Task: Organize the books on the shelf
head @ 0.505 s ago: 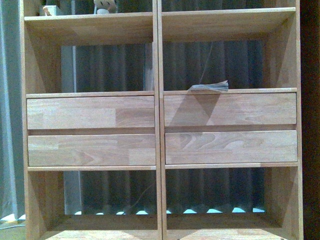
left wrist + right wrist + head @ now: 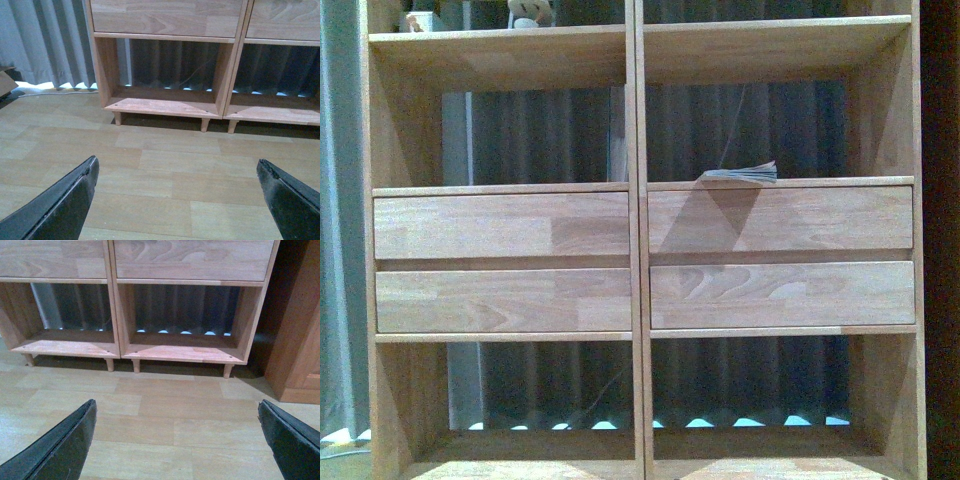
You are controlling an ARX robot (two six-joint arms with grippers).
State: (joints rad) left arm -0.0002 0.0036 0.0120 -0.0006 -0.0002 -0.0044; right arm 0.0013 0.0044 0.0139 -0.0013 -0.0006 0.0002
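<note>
The light-wood shelf (image 2: 637, 258) fills the front view, with two columns and four plain front panels. A thin floppy book (image 2: 742, 174) lies flat in the right middle compartment, its edge overhanging the front a little. The teal book stands upright at the right end of the left middle compartment. Neither arm shows in the front view. My left gripper (image 2: 177, 167) is open and empty, low over the wood floor, facing the shelf's bottom left compartment (image 2: 165, 102). My right gripper (image 2: 177, 407) is open and empty, low over the floor, facing the bottom right compartment (image 2: 185, 350).
Small objects (image 2: 525, 12) stand on the top left shelf board. Grey curtains (image 2: 340, 250) hang behind and left of the shelf. A brown wooden cabinet (image 2: 300, 340) stands right of the shelf. The shelf rests on short legs (image 2: 204, 125) above the plank floor.
</note>
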